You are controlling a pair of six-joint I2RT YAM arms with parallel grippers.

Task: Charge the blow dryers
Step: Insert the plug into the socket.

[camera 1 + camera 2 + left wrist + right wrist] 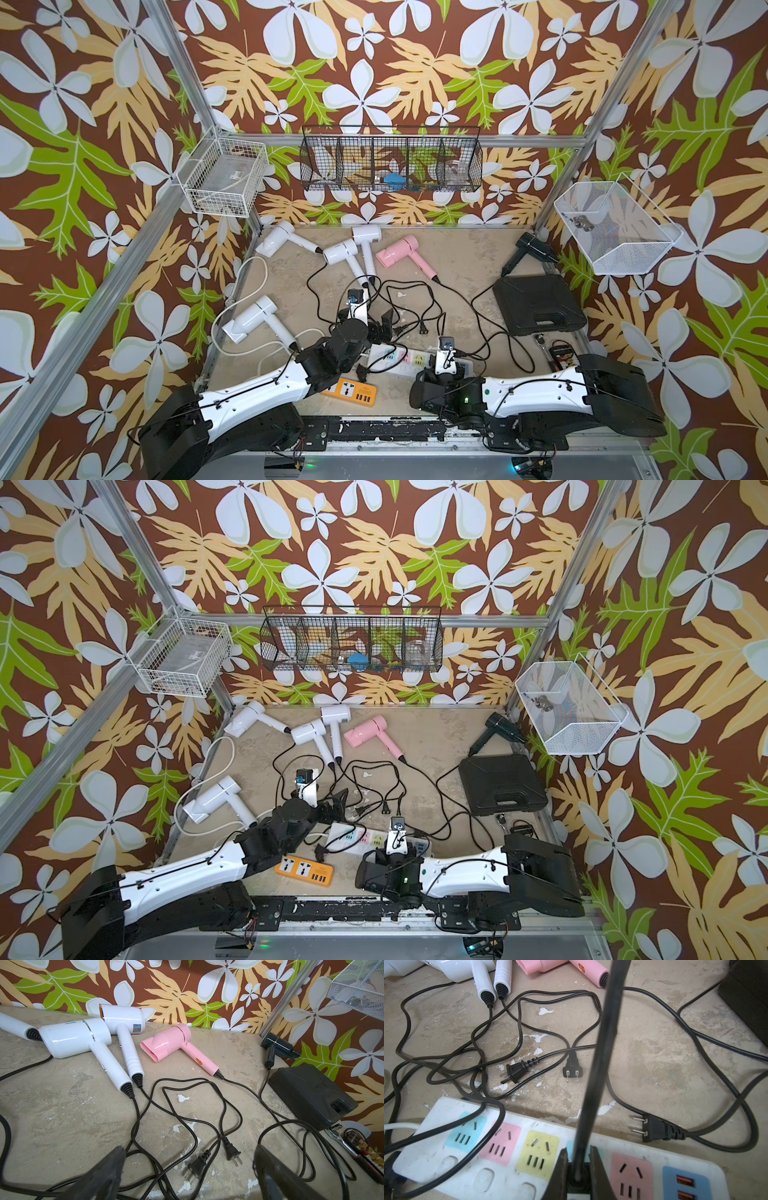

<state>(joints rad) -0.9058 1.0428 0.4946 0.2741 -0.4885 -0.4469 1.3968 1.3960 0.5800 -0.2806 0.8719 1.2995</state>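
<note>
Starting leftmost, one white blow dryer (249, 320) lies left of the long white power strip (425, 1157), near the strip's pale cable (400, 1126). Behind and to the left of the strip's left end, three more white blow dryers (340, 253) cluster toward the back wall. A pink blow dryer (397, 251) lies behind the strip's middle. A black blow dryer (534, 245) sits far behind its right end, beyond a black case (538, 305).

Black cords (436, 1125) tangle between the dryers and the strip, and two of them cross its first sockets. The left gripper (189, 1153) hovers spread wide and empty over that tangle, just behind the strip's left end. A small orange power strip (351, 390) lies just in front of the long one. Three loose plugs (572, 1070) rest on the table behind the strip. The right gripper (578, 1159) is clenched on a black plug (576, 1176) at the strip's fourth socket; how deep the plug sits cannot be told.

Counted: six dryers (four white, one pink, one black), two power strips, and three wire baskets (390, 160) hanging high behind the strip.
</note>
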